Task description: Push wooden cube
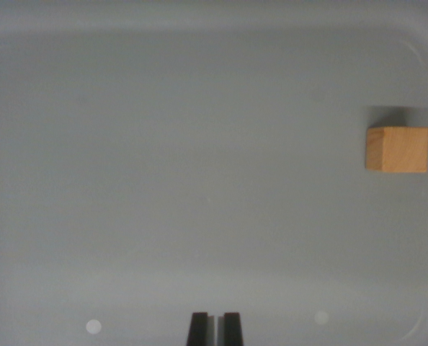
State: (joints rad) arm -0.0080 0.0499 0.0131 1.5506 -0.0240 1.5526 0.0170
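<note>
A light wooden cube rests on the floor of a grey tray near the wrist view's right edge, a bit above mid height. My gripper shows at the bottom centre as two black fingertips standing close together, with only a thin gap and nothing between them. The cube lies far to the right of the fingertips and well above them in the picture, with bare tray floor in between.
The grey tray fills the view; its raised rim curves along the top and around the corners. Two small pale spots sit on the floor near the bottom.
</note>
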